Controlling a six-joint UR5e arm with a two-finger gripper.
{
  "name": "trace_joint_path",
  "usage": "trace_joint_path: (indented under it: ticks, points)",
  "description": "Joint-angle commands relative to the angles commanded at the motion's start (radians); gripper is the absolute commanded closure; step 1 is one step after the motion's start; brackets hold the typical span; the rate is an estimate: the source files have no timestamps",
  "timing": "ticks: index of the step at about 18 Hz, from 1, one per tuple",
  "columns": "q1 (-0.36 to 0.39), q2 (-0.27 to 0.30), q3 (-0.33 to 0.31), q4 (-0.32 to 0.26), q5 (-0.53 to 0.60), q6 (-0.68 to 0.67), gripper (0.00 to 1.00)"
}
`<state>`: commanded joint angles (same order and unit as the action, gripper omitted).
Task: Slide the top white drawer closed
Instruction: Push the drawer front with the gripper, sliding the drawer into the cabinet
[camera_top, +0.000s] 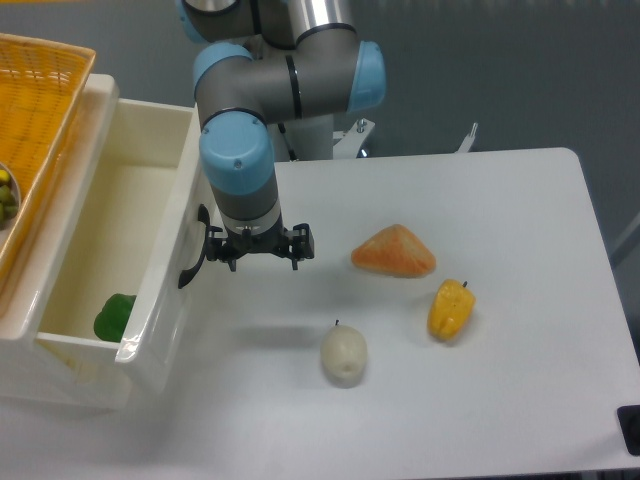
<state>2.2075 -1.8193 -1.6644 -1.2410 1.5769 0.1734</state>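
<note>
Drawer (150, 260) front just left of end effector (255, 250)

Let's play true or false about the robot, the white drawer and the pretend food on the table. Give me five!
1. The top white drawer is shut all the way. False: it is partly open.
2. A green thing lies inside the drawer. True.
3. The gripper is beside the drawer's black handle. True.
4. The yellow pepper is inside the orange basket. False: it lies on the table.
5. The gripper is holding the white garlic-like thing. False: that lies alone on the table.
</note>
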Motion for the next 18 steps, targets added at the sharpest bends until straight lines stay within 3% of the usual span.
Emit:
trace_joint_path:
  ticks: [18]
  points:
    - [-0.069, 0.002, 0.005, 0.0, -0.003, -0.046, 0.0]
